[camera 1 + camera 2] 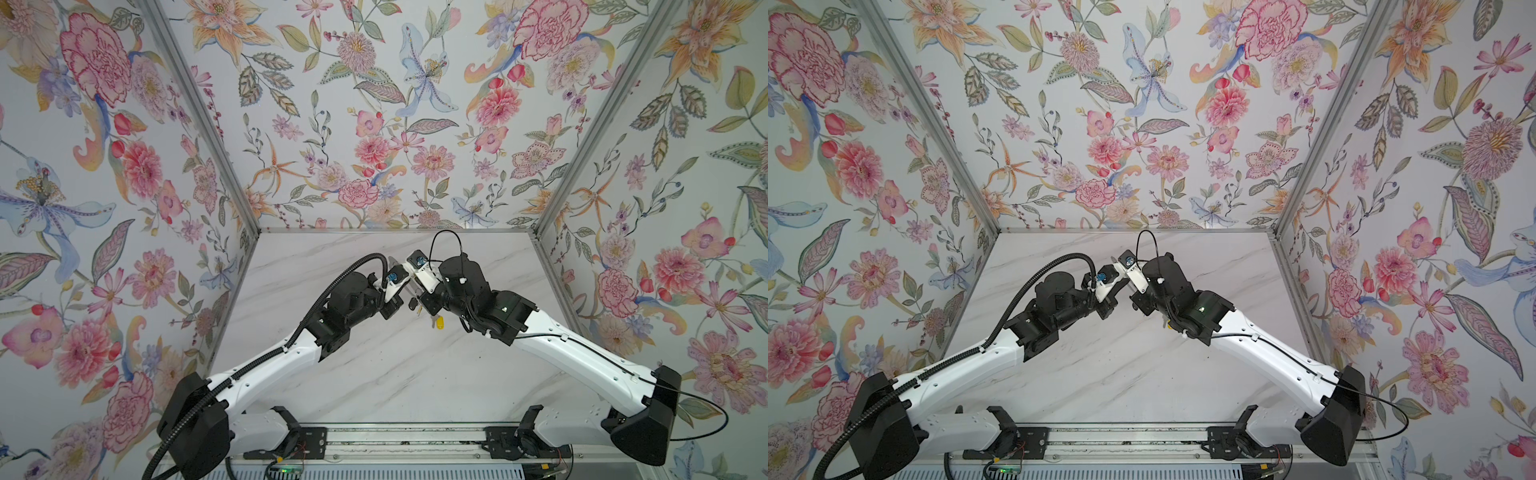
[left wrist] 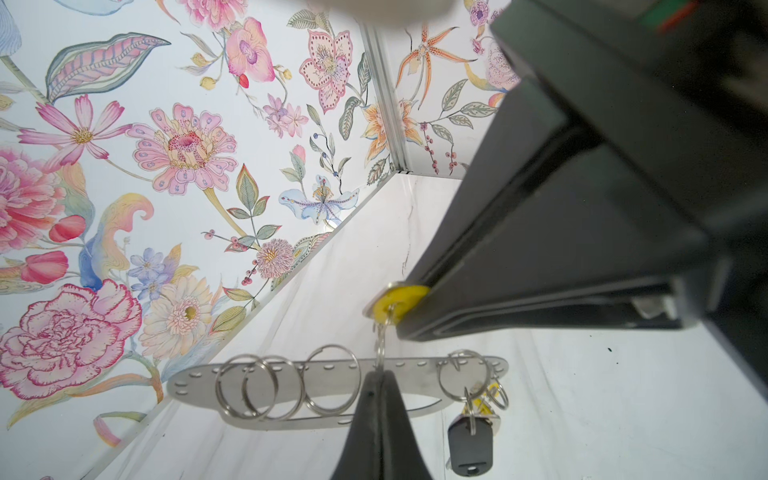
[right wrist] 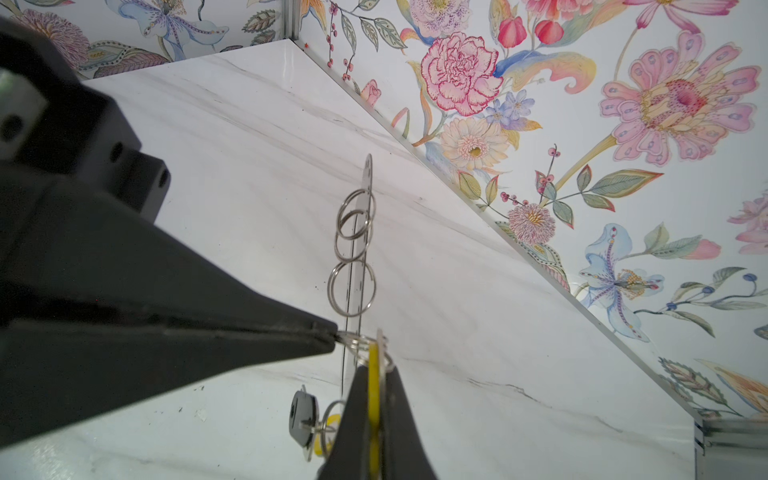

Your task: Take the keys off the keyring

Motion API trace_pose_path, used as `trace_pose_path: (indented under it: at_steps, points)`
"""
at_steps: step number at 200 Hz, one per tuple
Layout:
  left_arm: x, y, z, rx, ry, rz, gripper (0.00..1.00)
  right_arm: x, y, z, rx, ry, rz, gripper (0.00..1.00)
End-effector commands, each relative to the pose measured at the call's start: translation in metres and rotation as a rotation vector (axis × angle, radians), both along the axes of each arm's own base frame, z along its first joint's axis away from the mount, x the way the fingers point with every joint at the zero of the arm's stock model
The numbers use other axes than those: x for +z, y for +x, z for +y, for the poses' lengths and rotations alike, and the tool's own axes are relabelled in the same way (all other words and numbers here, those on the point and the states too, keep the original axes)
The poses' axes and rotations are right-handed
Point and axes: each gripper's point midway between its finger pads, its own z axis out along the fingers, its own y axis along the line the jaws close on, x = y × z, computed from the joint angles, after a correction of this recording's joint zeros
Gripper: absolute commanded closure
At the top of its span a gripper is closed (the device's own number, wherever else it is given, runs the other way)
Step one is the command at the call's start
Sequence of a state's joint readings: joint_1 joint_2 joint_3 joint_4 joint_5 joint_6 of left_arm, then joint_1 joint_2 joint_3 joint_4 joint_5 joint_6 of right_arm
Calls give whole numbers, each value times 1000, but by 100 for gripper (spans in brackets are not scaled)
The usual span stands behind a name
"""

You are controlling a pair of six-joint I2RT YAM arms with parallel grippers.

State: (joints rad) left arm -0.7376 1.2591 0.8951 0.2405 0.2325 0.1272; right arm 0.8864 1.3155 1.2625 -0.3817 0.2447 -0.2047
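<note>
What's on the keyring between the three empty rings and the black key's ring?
In the left wrist view, the left gripper grips there, at the small ring carrying the yellow-tagged key held by the right gripper.

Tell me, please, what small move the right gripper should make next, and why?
Probably turn the yellow-tagged key slowly along the small split ring, feeding it toward the ring's gap. The right gripper is shut on the key's tag, the left gripper pinches that ring at the keyring, and the key is not yet off.
</note>
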Motion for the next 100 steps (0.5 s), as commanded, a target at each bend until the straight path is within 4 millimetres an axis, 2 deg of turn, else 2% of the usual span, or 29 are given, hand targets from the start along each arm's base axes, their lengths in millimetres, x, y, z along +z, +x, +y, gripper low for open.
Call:
trace_pose_path:
  at_steps: [1,55,78,100]
  points:
    - [5,4,1,-12,53,-32,100,20,-12,8,75,20,-31,100]
    - [9,3,4,-29,114,-74,100,23,-9,3,60,31,-28,100]
    - [15,-12,-6,-116,45,-22,100,22,-7,2,49,29,-22,100]
    - [22,-27,-10,-180,-38,7,87,20,-7,4,52,34,-10,100]
